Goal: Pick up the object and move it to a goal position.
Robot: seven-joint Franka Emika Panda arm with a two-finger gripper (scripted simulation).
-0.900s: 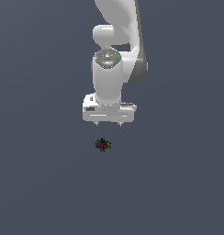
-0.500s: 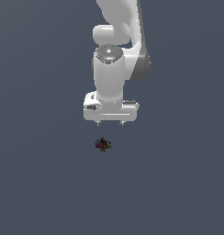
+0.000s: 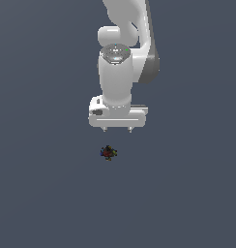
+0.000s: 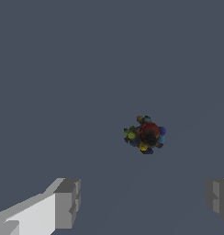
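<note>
Exterior view: gripper (image 3: 117, 130) spread, hanging above object (image 3: 108, 153); bare floor around.

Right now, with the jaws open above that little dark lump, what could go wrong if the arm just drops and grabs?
1. The lump is much smaller than the gripper, so the closing jaws may nudge it aside or pinch it poorly.
2. In the wrist view the lump sits roughly midway between the fingers; if the arm drifts sideways, a finger could land on it or push it.
3. It lies on the bare floor, so going too deep would hit the surface.
</note>
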